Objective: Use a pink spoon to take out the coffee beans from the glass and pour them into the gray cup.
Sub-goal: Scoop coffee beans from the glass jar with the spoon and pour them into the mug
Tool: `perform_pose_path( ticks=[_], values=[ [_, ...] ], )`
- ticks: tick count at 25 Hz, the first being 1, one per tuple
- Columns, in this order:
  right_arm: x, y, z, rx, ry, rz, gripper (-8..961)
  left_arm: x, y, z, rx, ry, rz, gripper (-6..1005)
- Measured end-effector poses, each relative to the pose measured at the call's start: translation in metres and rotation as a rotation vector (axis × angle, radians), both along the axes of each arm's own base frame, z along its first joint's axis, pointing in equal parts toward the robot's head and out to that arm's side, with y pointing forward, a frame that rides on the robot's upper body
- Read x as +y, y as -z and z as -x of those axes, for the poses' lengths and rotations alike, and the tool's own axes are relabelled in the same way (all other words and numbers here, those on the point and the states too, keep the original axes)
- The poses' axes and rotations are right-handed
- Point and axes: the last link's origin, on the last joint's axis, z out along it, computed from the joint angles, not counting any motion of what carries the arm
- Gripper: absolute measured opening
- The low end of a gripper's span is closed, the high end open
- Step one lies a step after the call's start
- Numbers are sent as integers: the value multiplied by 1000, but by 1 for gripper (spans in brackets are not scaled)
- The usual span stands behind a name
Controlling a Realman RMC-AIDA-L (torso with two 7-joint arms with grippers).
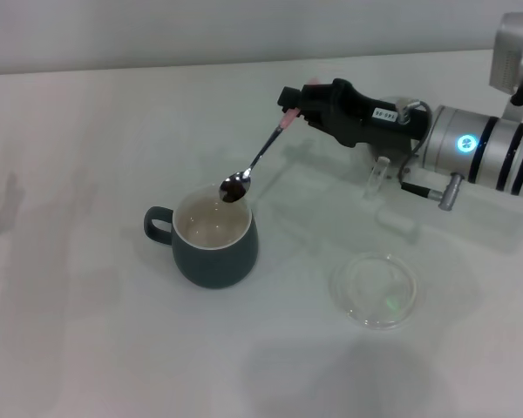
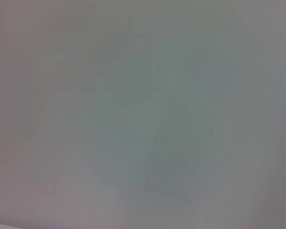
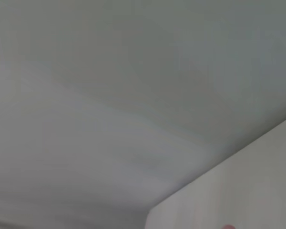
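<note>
In the head view my right gripper (image 1: pixel 295 102) is shut on the pale pink handle of the pink spoon (image 1: pixel 263 154). The spoon slants down to the left. Its metal bowl holds a few dark coffee beans (image 1: pixel 234 189) just over the far rim of the gray cup (image 1: pixel 216 252). The cup stands upright with its handle to the left and its cream inside showing. The glass (image 1: pixel 380 177) stands behind my right wrist and is mostly hidden; only its clear handle and a bit of rim show. My left gripper is out of view.
A flat clear glass dish (image 1: pixel 375 289) lies on the white table (image 1: pixel 87 331) to the right of the gray cup, in front of my right arm. Both wrist views show mostly blurry pale surfaces.
</note>
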Motion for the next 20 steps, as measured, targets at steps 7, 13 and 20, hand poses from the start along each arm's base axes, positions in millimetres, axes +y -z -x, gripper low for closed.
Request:
perform_pose_path(
  ticks=[7,13,20],
  values=[
    [0,5,8,-60,-99,-55,170,0,0,0,0,-1,1,875],
    [-3,14,24,-149,-249,-83,170,0,0,0,0,0,2,875],
    [-5,21,38,-243,-402,-166,172,1,0,0,1,2,0,875]
  ],
)
